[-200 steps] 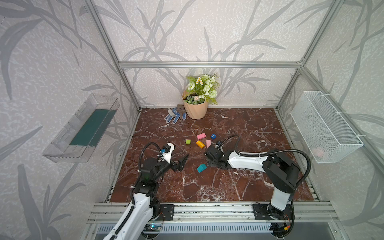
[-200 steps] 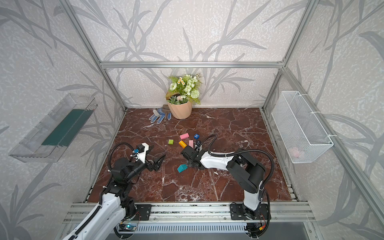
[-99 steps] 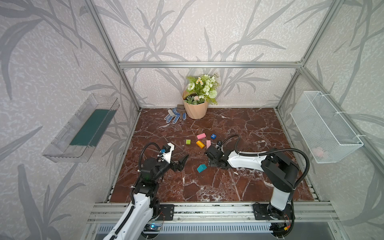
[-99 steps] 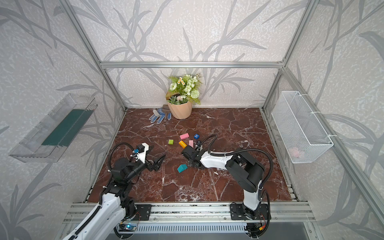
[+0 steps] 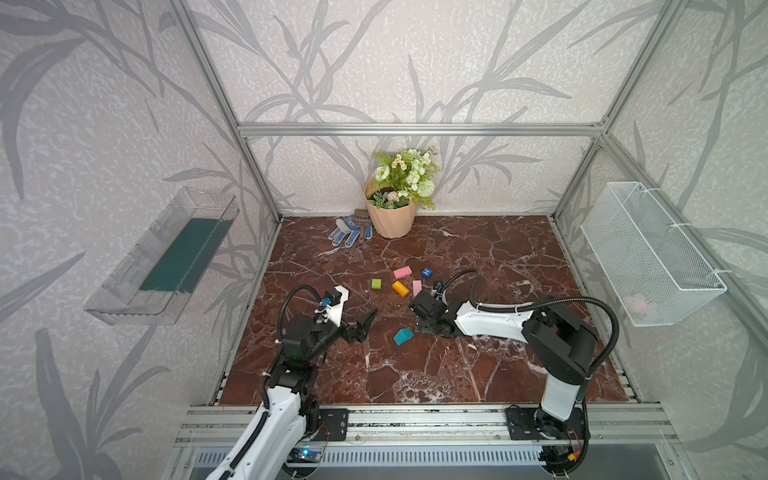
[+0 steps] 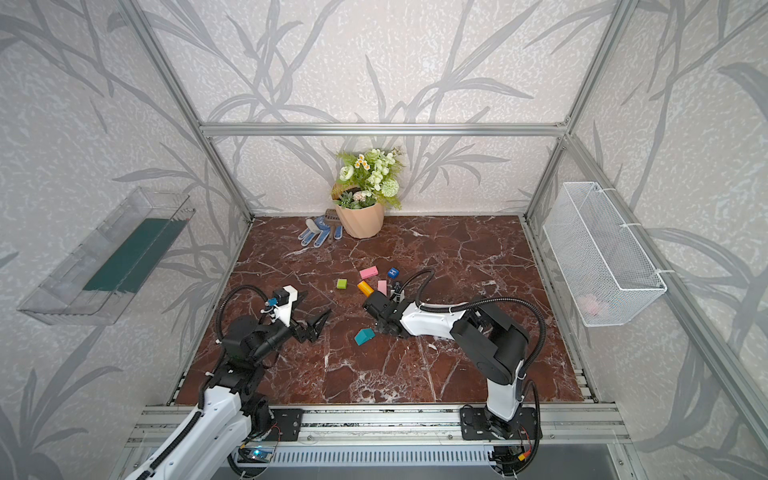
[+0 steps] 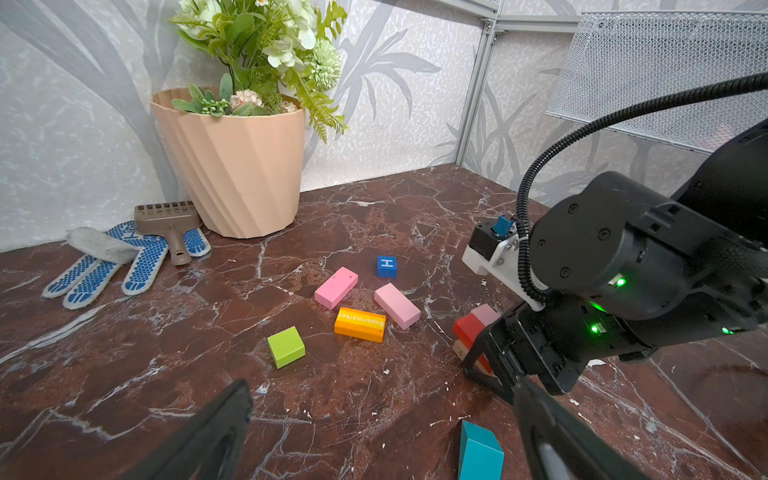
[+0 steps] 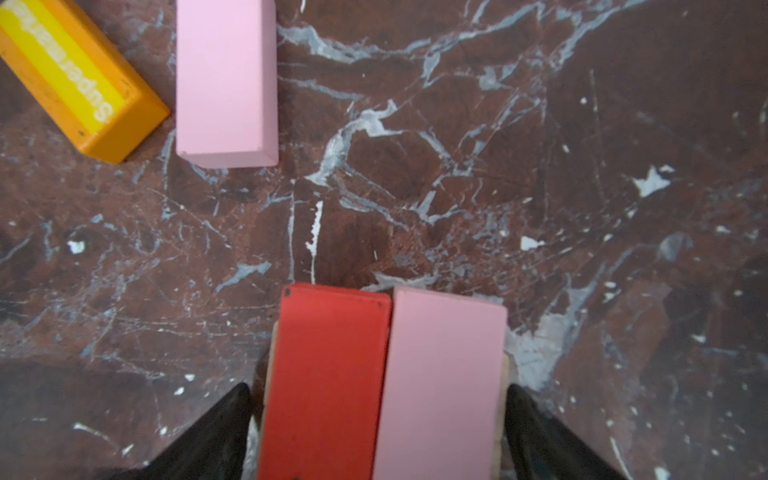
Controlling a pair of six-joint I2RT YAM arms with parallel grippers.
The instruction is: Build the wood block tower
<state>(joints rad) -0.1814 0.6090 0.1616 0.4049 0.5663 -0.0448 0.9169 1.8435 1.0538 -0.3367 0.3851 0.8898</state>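
right arm (image 5: 490, 322) unmoved, stretched low, jaws wide astride the tower (image 8: 332, 374), left arm (image 5: 299, 336) bent, jaws wide

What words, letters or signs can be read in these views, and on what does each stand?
"Supermarket": white, on the yellow face of the orange block.
"H": white, on the blue cube.
Blue marking on the gloves, near the cuff: too blurred to read.
Nothing else legible.
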